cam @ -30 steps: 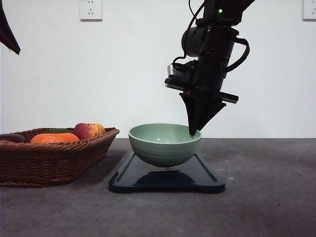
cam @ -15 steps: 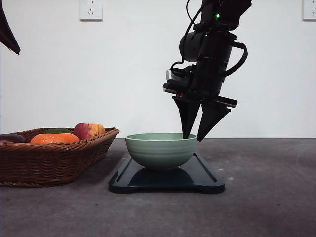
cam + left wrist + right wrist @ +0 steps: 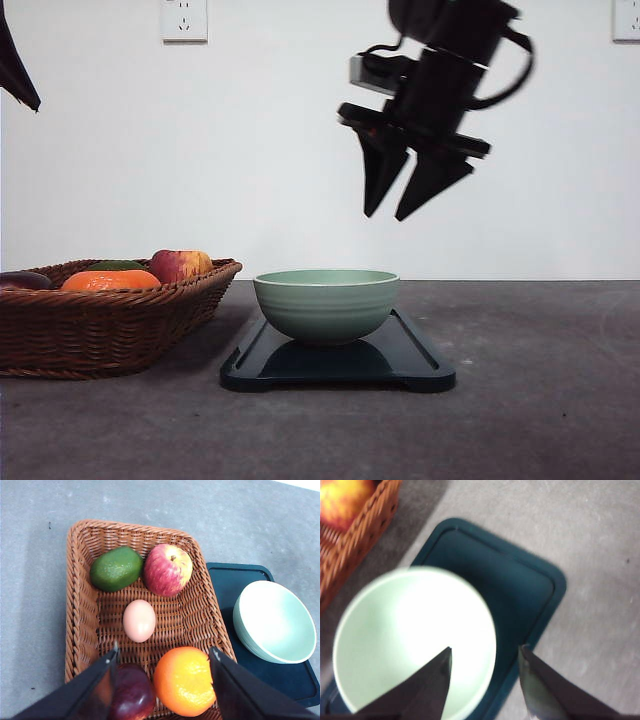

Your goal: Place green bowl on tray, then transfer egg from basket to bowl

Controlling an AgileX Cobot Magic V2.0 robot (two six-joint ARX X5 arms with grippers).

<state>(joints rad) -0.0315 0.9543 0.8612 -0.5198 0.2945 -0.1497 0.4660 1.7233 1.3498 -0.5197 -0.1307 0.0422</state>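
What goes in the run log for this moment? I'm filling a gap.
green bowl: on tray | egg: in basket | right gripper: open, above bowl | left gripper: open

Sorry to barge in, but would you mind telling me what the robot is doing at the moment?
The green bowl sits upright on the tray, and the right gripper hangs open above it, holding nothing. The egg lies in the basket among the fruit. The left gripper hovers open over that basket, so the egg transfer is not yet done.
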